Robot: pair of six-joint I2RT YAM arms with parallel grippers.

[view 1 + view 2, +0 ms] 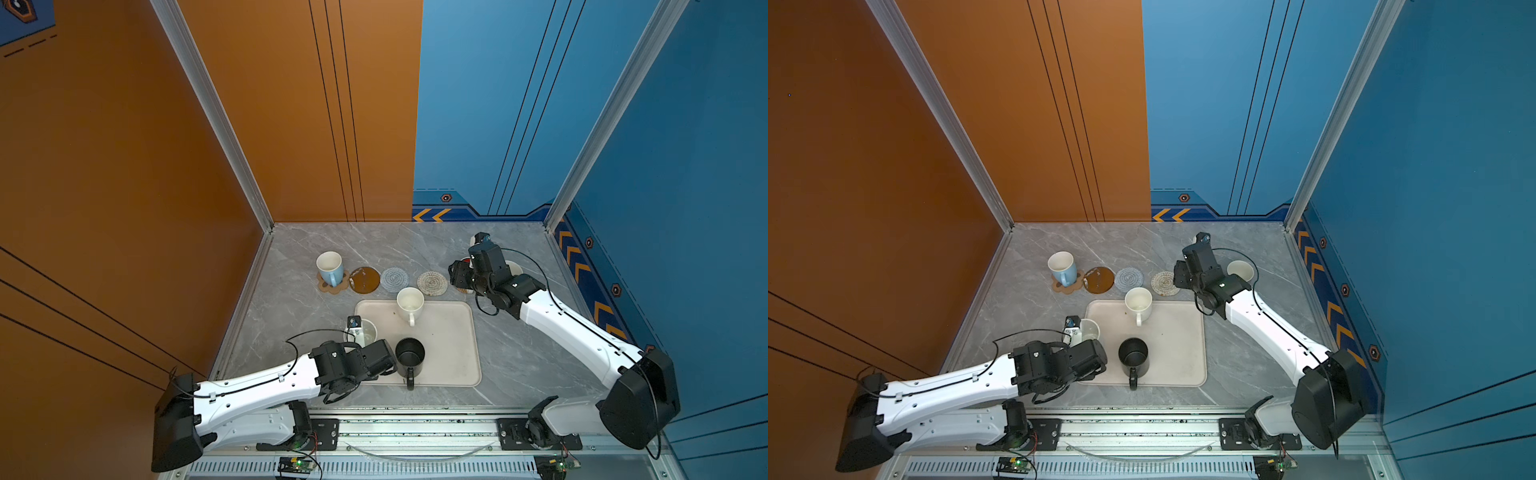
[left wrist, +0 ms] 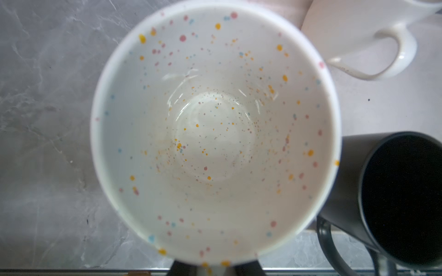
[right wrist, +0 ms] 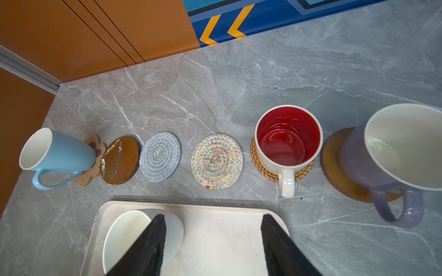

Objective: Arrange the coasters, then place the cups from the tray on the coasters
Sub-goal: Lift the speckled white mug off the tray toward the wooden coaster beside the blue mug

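Your left gripper [image 2: 211, 271] is pinched on the rim of the speckled mug [image 2: 215, 133]. The mug sits at the tray's [image 1: 449, 332] left edge, partly over the rim. You can't tell whether it is lifted or resting.

Your right gripper [image 3: 212, 219] is part open with nothing between its fingers. It hangs over the tray's far edge, toward the right corner.

There are two other cups on the tray. The cream mug [image 1: 410, 301] is against the far edge with its handle pointing to the front. The black mug [image 1: 410, 353] is left of the tray's middle, near the front, and its handle reaches the front rim.

Beyond the tray's far edge you have a row of coasters. From the tray's left side to its right:
- The paw-shaped coaster [image 1: 332, 287] carries the light blue mug [image 1: 330, 268].
- The brown disc [image 1: 364, 278] is just beside it.
- Next is the grey-blue woven round [image 1: 394, 279].
- Next is the white woven round [image 1: 432, 283].
- The rattan round [image 3: 256, 155] sits past the tray's right corner, under the red-inside mug [image 3: 288, 141].
- The wooden disc [image 3: 334, 162] is furthest right, under the lavender mug [image 3: 382, 153].

All the cups you see are upright.
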